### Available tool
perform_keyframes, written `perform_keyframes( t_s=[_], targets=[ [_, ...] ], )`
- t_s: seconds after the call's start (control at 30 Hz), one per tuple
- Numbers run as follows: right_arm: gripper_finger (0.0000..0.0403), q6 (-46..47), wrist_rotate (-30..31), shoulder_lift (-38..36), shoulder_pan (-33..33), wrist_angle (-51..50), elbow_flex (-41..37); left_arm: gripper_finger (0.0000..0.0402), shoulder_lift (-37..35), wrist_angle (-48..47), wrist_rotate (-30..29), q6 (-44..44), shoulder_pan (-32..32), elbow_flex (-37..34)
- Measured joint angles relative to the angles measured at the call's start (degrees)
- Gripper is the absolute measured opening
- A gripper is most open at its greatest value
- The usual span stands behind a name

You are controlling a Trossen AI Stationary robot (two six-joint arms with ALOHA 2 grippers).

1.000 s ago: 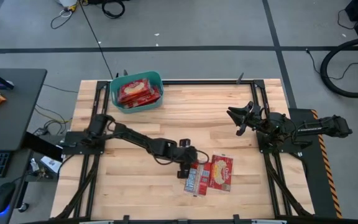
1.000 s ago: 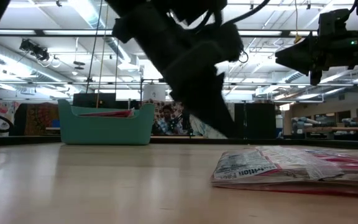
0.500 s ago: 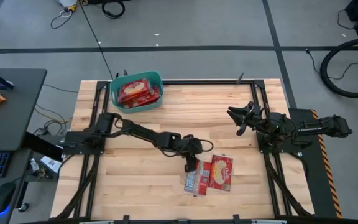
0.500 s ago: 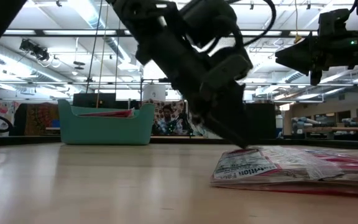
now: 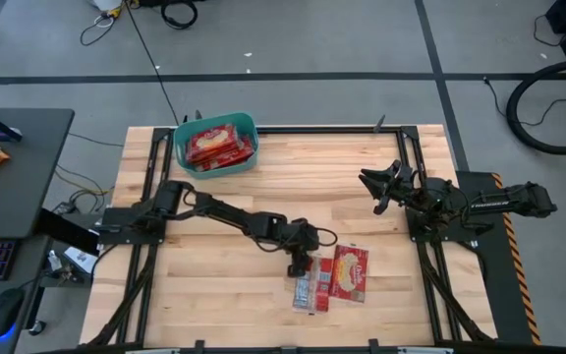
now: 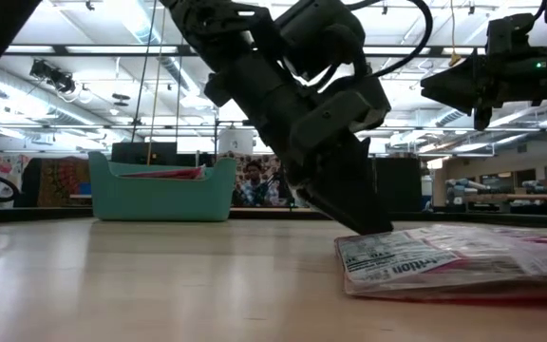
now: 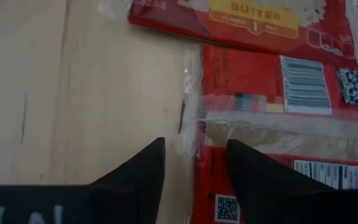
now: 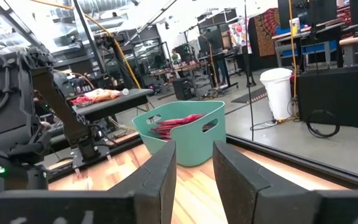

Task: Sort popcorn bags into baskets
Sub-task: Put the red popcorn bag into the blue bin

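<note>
Two popcorn packets lie flat side by side on the table near its near edge. One is picture side up, and the other shows its printed back. My left gripper is open and low over the far end of the back-up packet. The teal basket stands at the far left and holds red packets. My right gripper is open and waits raised at the right. My left gripper comes down slanting from the table's left. One fingertip stands over the back-up packet's end, beside its clear sealed edge, and the other is over bare wood. In the low view the tips meet that end. The packet lies flat.
Bare wood stretches between the packets and the basket. Black frame rails run along the table's left and right sides. A desk with a keyboard and an orange packet stands off the table to the left. A person shows far behind.
My left gripper has gone down onto the end of the back-up packet, moving slightly toward the near edge. That end of the packet has shifted a little toward the table's right. The right arm has kept still.
</note>
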Motion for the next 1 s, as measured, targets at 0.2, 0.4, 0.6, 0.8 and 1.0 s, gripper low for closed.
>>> perform_keyframes(
  t_s=[0.2,0.4,0.6,0.8,1.0],
  targets=[
    [0.0110,0.00,0.00,0.01,0.01,0.01,-0.01,0.0098,0.02,-1.74,-2.87,6.84,-2.18,0.11],
    [0.0110,0.00,0.00,0.00,0.01,0.01,0.00,0.0010,-0.16,-2.07,-3.33,6.55,-2.91,0.00],
    [0.0110,0.00,0.00,0.00,0.01,0.01,-0.01,0.0005,-4.01,-4.86,-7.39,6.84,-2.60,-0.44],
    [0.0110,0.00,0.00,0.00,0.00,0.00,0.00,0.0003,-10.68,-10.48,-12.44,8.53,-1.53,-0.29],
    [0.0110,0.00,0.00,0.01,0.00,-0.01,-0.01,0.0002,-16.89,-20.05,-20.40,8.70,-1.24,-0.24]
  ],
)
